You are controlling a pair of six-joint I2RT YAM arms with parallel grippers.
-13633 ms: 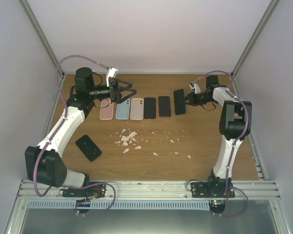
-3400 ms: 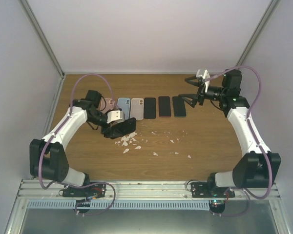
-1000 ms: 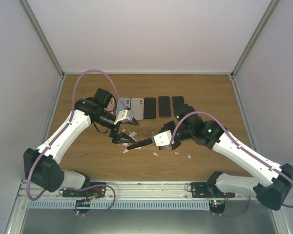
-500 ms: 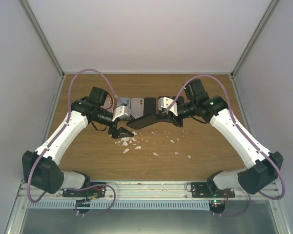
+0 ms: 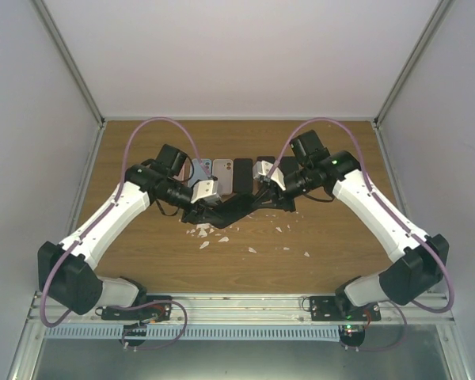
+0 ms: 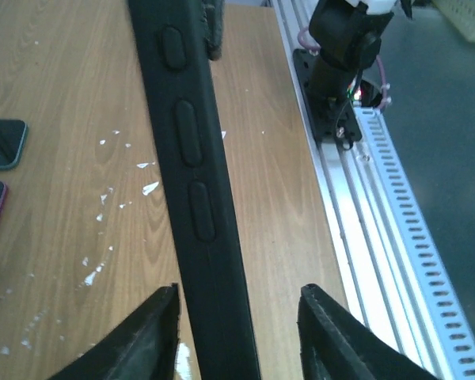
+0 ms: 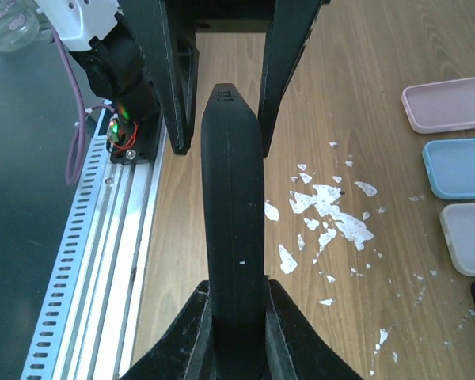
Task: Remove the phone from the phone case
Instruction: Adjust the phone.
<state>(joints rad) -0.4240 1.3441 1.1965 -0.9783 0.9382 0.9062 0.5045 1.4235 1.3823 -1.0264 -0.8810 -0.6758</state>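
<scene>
A metal rail (image 5: 237, 303) runs along the near edge of the table (image 5: 340, 261). Between it and the white scraps (image 5: 209, 230) lies a broad band of bare wood, widest to the right of the scraps. Just above and beyond the scraps, the phone (image 7: 233, 198) in its black case (image 6: 191, 158) is held off the wood, spanning both arms. The right gripper (image 7: 237, 294) is clamped on its right end. The left gripper (image 6: 237, 291) straddles the other end, fingers apart, with a gap showing on one side. Beyond the scraps lies a row of cases and phones (image 5: 242, 170), then a strip of wood up to the back wall (image 5: 237, 71).
</scene>
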